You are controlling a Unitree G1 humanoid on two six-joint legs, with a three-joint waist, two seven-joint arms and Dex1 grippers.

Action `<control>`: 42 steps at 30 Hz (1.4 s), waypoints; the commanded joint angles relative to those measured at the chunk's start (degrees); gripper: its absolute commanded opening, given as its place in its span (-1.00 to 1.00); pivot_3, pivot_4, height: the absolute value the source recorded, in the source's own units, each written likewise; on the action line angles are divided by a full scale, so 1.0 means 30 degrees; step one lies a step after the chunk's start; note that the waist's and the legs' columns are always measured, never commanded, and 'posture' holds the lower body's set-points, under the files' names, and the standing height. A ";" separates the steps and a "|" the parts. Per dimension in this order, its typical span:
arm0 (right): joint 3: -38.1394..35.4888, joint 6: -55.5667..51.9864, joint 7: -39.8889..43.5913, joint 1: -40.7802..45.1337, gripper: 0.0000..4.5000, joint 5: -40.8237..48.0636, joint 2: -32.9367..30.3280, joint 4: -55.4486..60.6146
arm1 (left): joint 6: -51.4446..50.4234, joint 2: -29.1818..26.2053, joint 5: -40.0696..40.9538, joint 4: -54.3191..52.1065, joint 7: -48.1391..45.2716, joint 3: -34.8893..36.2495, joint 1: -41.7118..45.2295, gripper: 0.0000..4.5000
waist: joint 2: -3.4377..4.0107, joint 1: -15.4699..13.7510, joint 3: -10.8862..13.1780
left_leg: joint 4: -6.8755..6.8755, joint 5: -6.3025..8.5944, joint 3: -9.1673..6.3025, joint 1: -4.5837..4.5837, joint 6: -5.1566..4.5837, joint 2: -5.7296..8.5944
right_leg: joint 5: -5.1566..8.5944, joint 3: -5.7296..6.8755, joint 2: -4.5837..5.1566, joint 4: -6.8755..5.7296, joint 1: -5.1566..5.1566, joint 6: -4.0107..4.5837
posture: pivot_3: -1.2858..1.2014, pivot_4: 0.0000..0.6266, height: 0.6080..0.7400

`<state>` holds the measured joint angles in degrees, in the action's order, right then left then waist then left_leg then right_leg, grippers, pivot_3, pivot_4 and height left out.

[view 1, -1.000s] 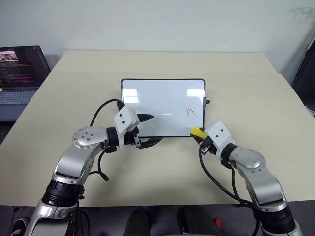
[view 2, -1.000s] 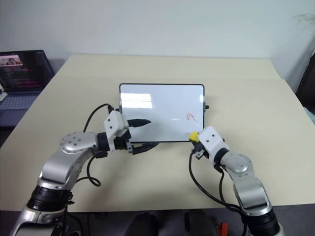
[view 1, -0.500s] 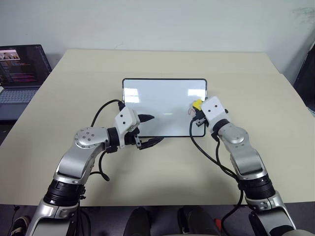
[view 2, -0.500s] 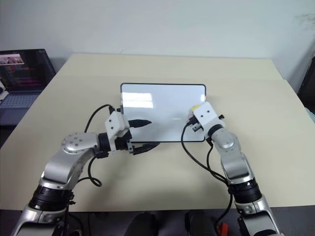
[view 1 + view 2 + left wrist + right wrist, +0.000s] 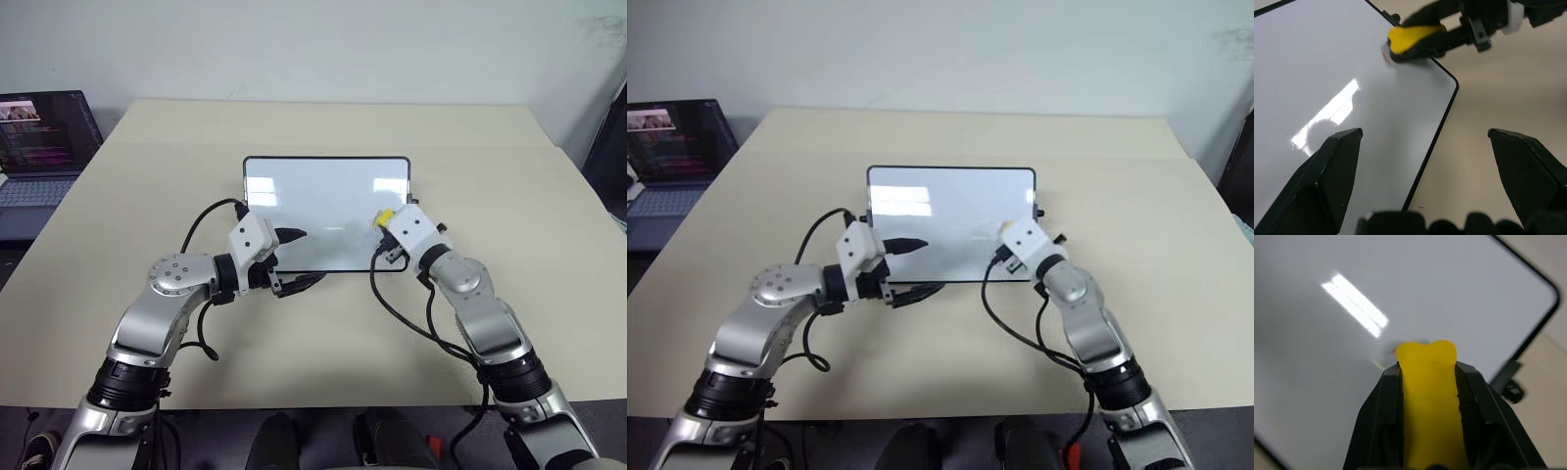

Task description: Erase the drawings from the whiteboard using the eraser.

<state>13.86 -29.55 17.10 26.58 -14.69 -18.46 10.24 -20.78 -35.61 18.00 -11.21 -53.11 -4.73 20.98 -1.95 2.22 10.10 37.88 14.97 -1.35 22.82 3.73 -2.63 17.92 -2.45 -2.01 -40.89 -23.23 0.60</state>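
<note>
Left eye view: one whiteboard [image 5: 323,211], one eraser [image 5: 386,215], two hands.

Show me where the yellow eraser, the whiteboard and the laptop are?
eraser [image 5: 1429,396]: right wrist view, its yellow top between the fingers.
whiteboard [image 5: 313,201]: left eye view, bare white middle.
laptop [image 5: 39,132]: left eye view, its lit screen.

1 whiteboard [image 5: 313,201], 1 eraser [image 5: 387,215], 1 laptop [image 5: 39,147], 1 table [image 5: 549,235], 2 hands.
</note>
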 commanded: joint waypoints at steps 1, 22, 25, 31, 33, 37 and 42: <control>-0.0105 0.0407 0.0047 0.0365 -0.52 -0.0229 -0.0123 -0.0017 | 0.0195 0.0116 0.0231 -0.0581 0.0064 0.0270 0.0244 1.00 | 0.0000 -0.0005 0.0000 | -0.0005 0.0001 0.0001 0.0004 -0.0001 -0.0001 | -0.0001 0.0002 0.0000 0.0007 0.0000 0.0003 | 0.03 -0.52 1.00; 0.1294 -0.0155 0.2090 0.1114 -0.52 -0.0500 -0.0268 -0.0785 | 0.0188 0.0264 0.0176 -0.0757 0.0213 0.0283 0.0056 1.00 | -0.0002 -0.0009 -0.0002 | -0.0008 0.0003 -0.0006 0.0001 -0.0003 -0.0008 | -0.0003 -0.0010 -0.0001 0.0014 0.0004 0.0008 | 0.03 -0.52 1.00; 0.1560 -0.0814 0.3225 0.0727 -0.52 -0.0382 -0.0606 -0.0315 | 0.0179 0.0239 0.0180 -0.0783 0.0217 0.0320 0.0008 1.00 | -0.0003 -0.0014 -0.0003 | -0.0001 0.0002 -0.0012 -0.0008 -0.0002 -0.0010 | -0.0004 -0.0007 0.0007 0.0000 0.0006 0.0009 | 0.03 -0.52 1.00; 0.0676 0.0229 0.1634 0.1485 -0.52 -0.1346 -0.0688 -0.0737 | 0.0165 0.0239 0.0175 -0.0838 0.0218 0.0293 -0.0074 1.00 | -0.0003 -0.0007 -0.0002 | 0.0010 -0.0001 -0.0008 -0.0029 -0.0004 0.0000 | 0.0000 -0.0005 0.0006 -0.0032 0.0010 -0.0002 | 0.03 -0.52 1.00; 0.0520 0.0641 0.1231 0.1646 -0.52 -0.1354 -0.0680 -0.1014 | 0.0198 0.0280 0.0163 -0.0797 0.0232 0.0281 -0.0045 1.00 | -0.0003 -0.0014 -0.0002 | 0.0011 -0.0001 -0.0006 -0.0027 -0.0003 0.0002 | 0.0000 -0.0007 0.0006 -0.0033 0.0010 -0.0002 | 0.03 -0.52 1.00; 0.0788 0.0400 0.1737 0.1407 -0.52 -0.1252 -0.0834 -0.0984 | 0.0171 0.0304 0.0201 -0.0820 0.0230 0.0295 -0.0039 1.00 | -0.0003 -0.0030 -0.0002 | 0.0007 -0.0001 -0.0003 -0.0016 -0.0003 -0.0002 | -0.0004 -0.0009 0.0007 -0.0017 0.0009 0.0006 | 0.03 -0.52 1.00; 0.1538 0.0494 0.2338 0.1121 -0.52 -0.1919 -0.1648 -0.0659 | 0.0243 0.0319 0.0150 -0.0692 0.0190 0.0236 0.0039 1.00 | -0.0005 -0.0061 -0.0004 | 0.0007 0.0000 -0.0007 -0.0021 -0.0004 -0.0003 | -0.0005 -0.0011 0.0009 -0.0012 0.0011 0.0006 | 0.03 -0.52 1.00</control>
<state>18.37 -28.47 25.33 29.91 -18.64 -23.19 8.74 -20.79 -34.69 17.98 -11.40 -52.65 -4.73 20.60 -1.96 2.03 10.08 37.90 14.96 -1.35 22.74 3.72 -2.63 17.91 -2.50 -1.99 -40.94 -23.19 0.61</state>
